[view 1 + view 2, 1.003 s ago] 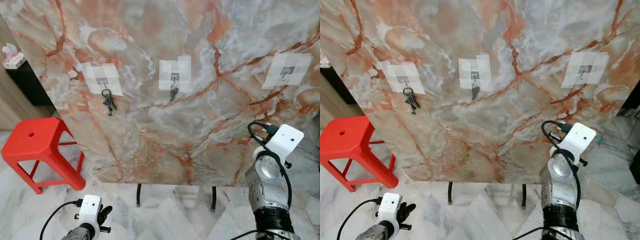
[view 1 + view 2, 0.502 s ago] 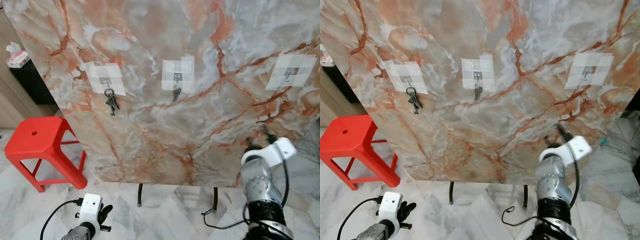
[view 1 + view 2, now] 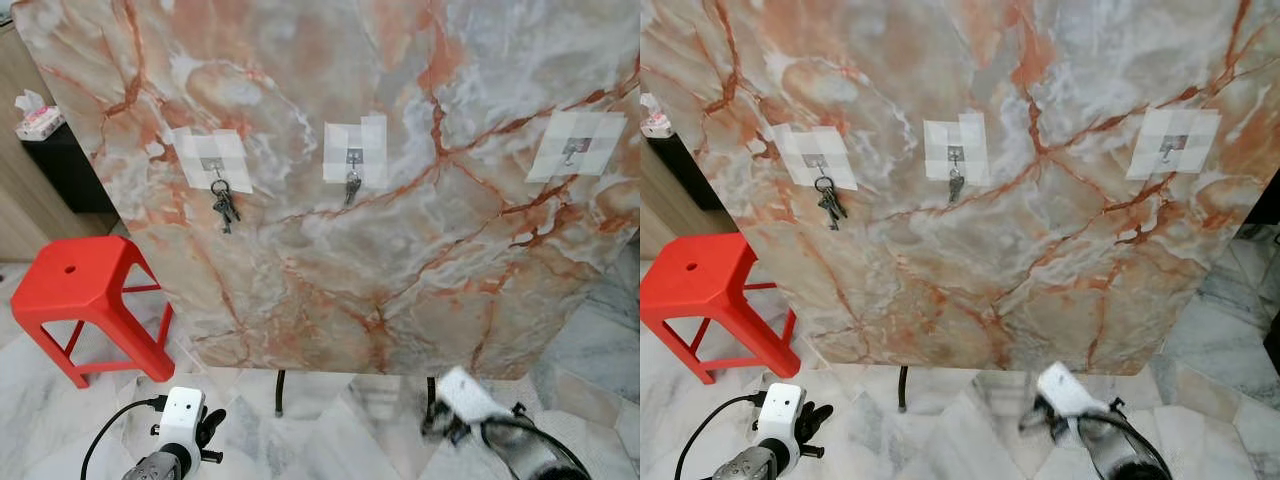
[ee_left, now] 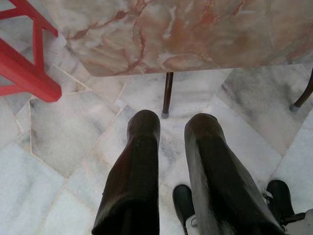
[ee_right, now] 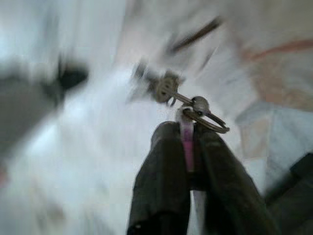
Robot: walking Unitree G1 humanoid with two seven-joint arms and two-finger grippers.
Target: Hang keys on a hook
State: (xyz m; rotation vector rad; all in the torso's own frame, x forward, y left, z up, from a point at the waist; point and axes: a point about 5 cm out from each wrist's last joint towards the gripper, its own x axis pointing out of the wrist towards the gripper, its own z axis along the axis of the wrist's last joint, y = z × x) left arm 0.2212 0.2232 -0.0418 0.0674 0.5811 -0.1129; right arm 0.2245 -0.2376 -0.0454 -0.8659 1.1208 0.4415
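A marble-patterned board (image 3: 350, 260) stands before me with three taped hooks. The left hook (image 3: 211, 164) carries a bunch of keys (image 3: 223, 205), and the middle hook (image 3: 353, 156) carries a single key (image 3: 351, 187). The right hook (image 3: 572, 150) is bare. My right gripper (image 5: 188, 129) is low near the floor below the board, blurred in the eye view (image 3: 438, 425). It is shut on a purple tag (image 5: 187, 142) with a key ring (image 5: 208, 117) and keys (image 5: 164, 88) dangling from it. My left gripper (image 4: 172, 120) hangs idle and open over the floor.
A red plastic stool (image 3: 75, 300) stands left of the board. Behind it is a dark cabinet (image 3: 60, 170) with a tissue box (image 3: 38, 120) on top. Thin black legs (image 3: 279, 390) hold the board above the marble floor tiles.
My right arm has swung down from beside the board's lower right corner to just above the floor, and it is blurred. The left arm has not moved.
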